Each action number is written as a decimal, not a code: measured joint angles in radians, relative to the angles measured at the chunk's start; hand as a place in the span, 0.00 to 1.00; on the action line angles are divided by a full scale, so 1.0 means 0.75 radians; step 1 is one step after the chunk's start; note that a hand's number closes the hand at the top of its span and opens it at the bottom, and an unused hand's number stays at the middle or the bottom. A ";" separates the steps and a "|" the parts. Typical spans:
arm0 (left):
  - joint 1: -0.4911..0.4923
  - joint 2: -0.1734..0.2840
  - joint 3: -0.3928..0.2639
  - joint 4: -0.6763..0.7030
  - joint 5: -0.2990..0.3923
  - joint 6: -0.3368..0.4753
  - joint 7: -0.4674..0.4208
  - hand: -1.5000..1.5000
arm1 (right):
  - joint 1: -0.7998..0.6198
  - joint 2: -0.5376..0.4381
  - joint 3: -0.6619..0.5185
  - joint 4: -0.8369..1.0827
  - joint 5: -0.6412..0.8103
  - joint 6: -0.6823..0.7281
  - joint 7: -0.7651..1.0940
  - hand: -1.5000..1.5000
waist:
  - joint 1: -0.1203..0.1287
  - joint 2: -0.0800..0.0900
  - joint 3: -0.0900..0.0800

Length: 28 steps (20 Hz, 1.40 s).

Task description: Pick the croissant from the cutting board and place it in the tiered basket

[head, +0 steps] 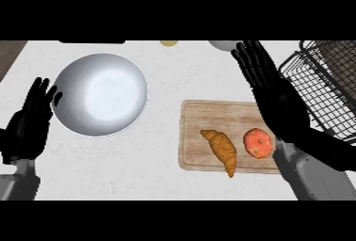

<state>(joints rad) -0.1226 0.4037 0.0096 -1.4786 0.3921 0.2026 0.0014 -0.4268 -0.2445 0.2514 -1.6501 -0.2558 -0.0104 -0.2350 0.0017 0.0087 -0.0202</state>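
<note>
While the croissant lies untouched on the cutting board, the task is not yet begun in any visible way. It rests in the lower middle of the board, with its long axis running from upper left to lower right, and its lower tip reaches close to the near edge of the board. Just beside it, on the right, sits a round orange-red fruit, apart from the croissant but near.

The right hand is above the right part of the board, its fingers straight and spread, pointing away from the robot, and it holds nothing. The left hand rests open near the left edge of the view, fingers up, also with nothing in it. The tiered basket, of black wire, stands at the right, touching or almost touching the corner of the board.

Several things could go wrong from here. Because the orange-red fruit is so near, the fingers may close on it or push it when they come down. The croissant is narrow and tapered, so a grasp near a tip may let it turn or slip out. The basket rim is high, and a low carry could knock the croissant against the wire. A large silver bowl on the table is well apart and seems no danger.
</note>
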 measured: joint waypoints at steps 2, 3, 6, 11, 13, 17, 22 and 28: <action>0.009 -0.006 -0.013 -0.003 -0.030 -0.014 -0.042 0.50 | -0.028 0.029 0.037 0.072 0.057 -0.029 0.035 0.00 | 0.008 -0.007 0.015; 0.013 -0.009 -0.038 -0.022 -0.050 -0.018 -0.046 0.50 | -0.017 0.046 0.077 0.097 0.098 -0.055 0.064 0.00 | 0.009 -0.010 0.020; 0.002 -0.005 -0.119 -0.045 -0.114 -0.064 -0.078 0.50 | -0.017 0.103 0.189 0.225 0.229 -0.147 0.177 0.00 | 0.011 -0.008 0.029; -0.005 -0.029 -0.222 -0.068 -0.177 -0.123 -0.125 0.50 | 0.014 0.205 0.314 0.452 0.409 -0.336 0.233 0.00 | 0.008 -0.009 0.042; -0.005 -0.043 -0.243 -0.057 -0.201 -0.133 -0.148 0.50 | 0.006 0.251 0.340 0.516 0.444 -0.395 0.190 0.00 | 0.010 -0.014 0.046; 0.018 -0.059 -0.261 -0.049 -0.237 -0.133 -0.181 0.50 | -0.035 0.261 0.422 0.535 0.590 -0.473 0.210 0.00 | -0.001 -0.026 0.048; 0.078 -0.058 -0.257 -0.071 -0.254 -0.124 -0.192 0.50 | -0.148 0.140 0.538 0.487 0.836 -0.440 0.483 0.00 | -0.036 -0.049 0.042; 0.145 -0.041 -0.245 -0.097 -0.261 -0.124 -0.190 0.50 | -0.301 -0.031 0.717 0.489 1.075 -0.142 0.846 0.00 | -0.071 -0.065 0.033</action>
<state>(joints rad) -0.0142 0.3731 -0.1743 -1.5515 0.1965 0.1095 -0.1414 -0.6529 -0.2675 0.7888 -1.2833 0.5505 -0.1173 0.3997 -0.0514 -0.0397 0.0045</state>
